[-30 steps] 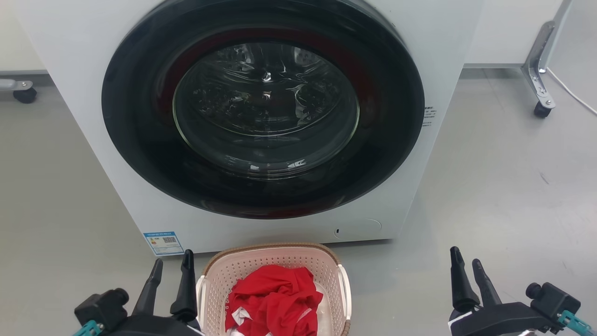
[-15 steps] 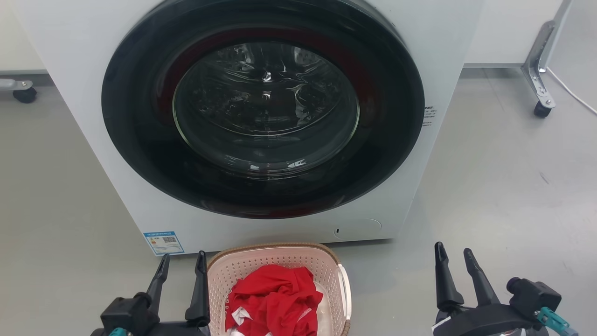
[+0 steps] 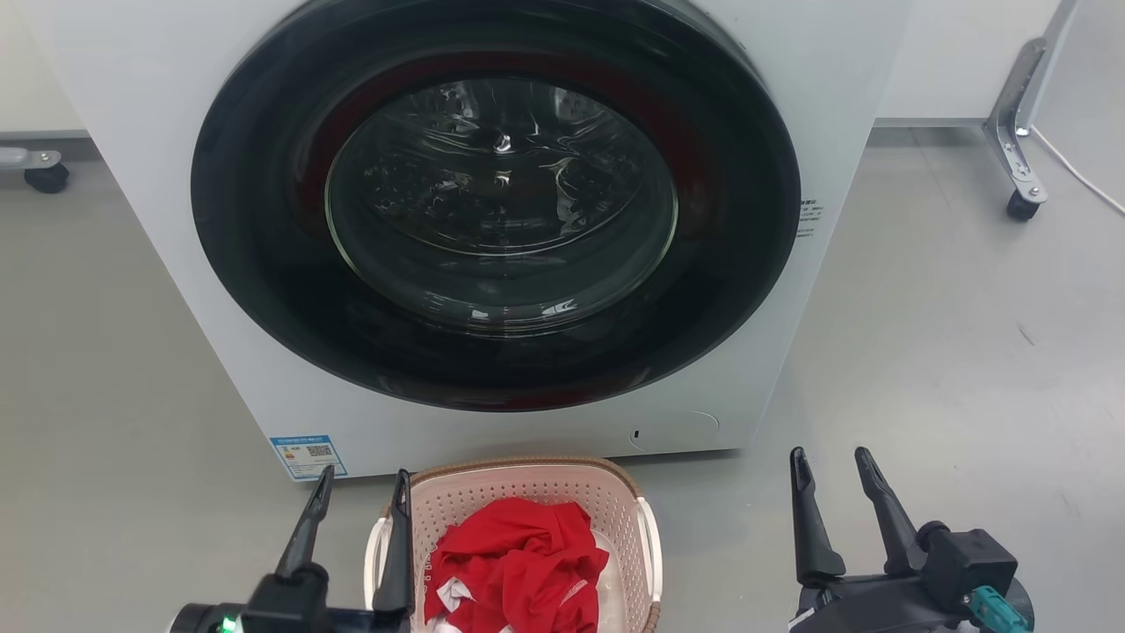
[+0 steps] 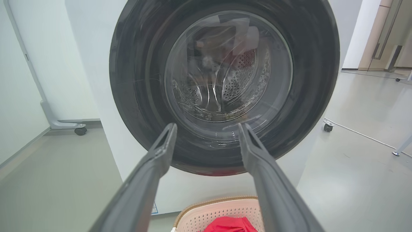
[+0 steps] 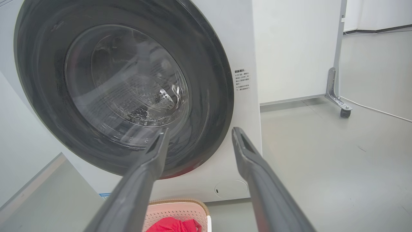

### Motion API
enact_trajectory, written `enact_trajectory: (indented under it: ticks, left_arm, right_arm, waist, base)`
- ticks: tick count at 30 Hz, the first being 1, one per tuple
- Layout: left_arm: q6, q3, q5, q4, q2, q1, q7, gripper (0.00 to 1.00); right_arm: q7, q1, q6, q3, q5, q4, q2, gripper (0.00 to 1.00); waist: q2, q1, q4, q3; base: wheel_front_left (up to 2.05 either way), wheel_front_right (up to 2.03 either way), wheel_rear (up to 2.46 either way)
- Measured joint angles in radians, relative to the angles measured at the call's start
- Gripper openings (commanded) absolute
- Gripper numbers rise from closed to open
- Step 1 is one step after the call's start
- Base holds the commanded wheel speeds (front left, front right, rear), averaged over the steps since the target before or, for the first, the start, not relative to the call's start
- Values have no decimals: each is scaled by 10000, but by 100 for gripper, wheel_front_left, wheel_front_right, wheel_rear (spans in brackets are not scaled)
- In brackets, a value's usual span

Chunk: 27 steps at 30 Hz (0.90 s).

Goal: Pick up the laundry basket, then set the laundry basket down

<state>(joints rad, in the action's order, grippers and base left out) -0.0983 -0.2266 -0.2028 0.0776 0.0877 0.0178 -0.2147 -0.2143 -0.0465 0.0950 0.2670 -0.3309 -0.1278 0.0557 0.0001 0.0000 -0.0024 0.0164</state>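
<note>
1 laundry basket point(image 3: 518, 491) sits between left gripper point(image 3: 365, 474) and right gripper point(image 3: 829, 454).

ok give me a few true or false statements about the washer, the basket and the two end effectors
1. The washing machine has its door shut. True.
2. The laundry basket is empty. False: red clothing lies in it.
3. The left end effector and the right end effector are both open. True.
4. The right end effector grips a basket handle. False: it is off to the basket's right, over the floor, holding nothing.
</note>
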Motion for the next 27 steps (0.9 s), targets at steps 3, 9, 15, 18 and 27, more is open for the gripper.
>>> enact_trajectory:
  ticks: [3, 9, 15, 18, 27]
  left_arm:
    - [-86, -40, 466, -35, -4, 130, -88, 100]
    - [-253, -111, 1400, -213, -10, 131, -349, 100]
    - [-257, -107, 1613, -238, -27, 147, -353, 100]
    - [-257, -90, 1615, -238, -36, 163, -353, 100]
    - [-257, -29, 1618, -228, -128, 343, -353, 100]
  right_arm:
    - [-92, 1, 35, 88, 412, 121, 4, 100]
    - [-339, 3, 176, 305, 1315, 284, 13, 100]
    - [-380, 12, 199, 339, 1530, 332, 15, 100]
    - [-380, 18, 198, 330, 1532, 336, 15, 100]
    - [-380, 107, 192, 297, 1551, 355, 13, 100]
  waist:
    - [0, -1, 2, 1]
    - [-1, 0, 0, 8]
    - [0, -1, 0, 22]
    - [0, 0, 2, 23]
    - [-1, 0, 14, -6]
  base:
    - [0, 0, 0]
    - [0, 0, 0]
    - [0, 0, 0]
    - [0, 0, 0]
    - [0, 0, 0]
